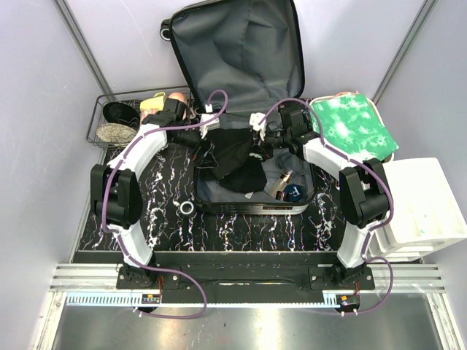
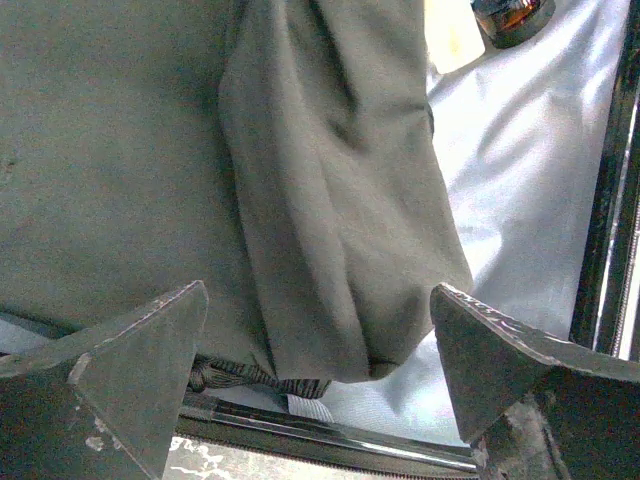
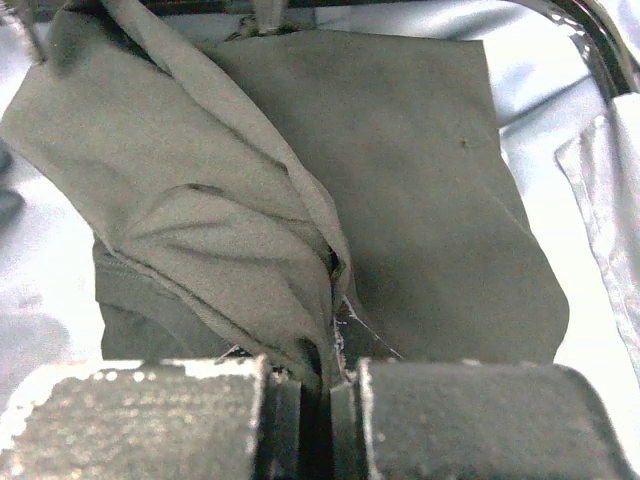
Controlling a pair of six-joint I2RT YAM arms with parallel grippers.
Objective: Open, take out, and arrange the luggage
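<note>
My left hand (image 2: 320, 300) hangs spread wide over the dark cloth (image 2: 300, 180). My right hand (image 3: 312, 380) pinches a fold of that cloth. The luggage (image 1: 241, 51) lies unzipped on the tabletop (image 1: 168, 211), its lid raised.

the luggage (image 1: 241, 51) has grey lining, black edging and a black wheel. the garment (image 1: 237, 157) reads black from above and dull grey-olive in both wrist views. one small item (image 1: 293, 192) is dark blue. the table (image 1: 168, 189) is black, veined in white like marble. the green cloth (image 1: 354, 127) is mottled with white blotches. the bins (image 1: 427, 211) are white and the basket (image 1: 98, 120) is black wire. the arms (image 1: 146, 146) are white with black joints and purple cables (image 1: 106, 197).
</note>
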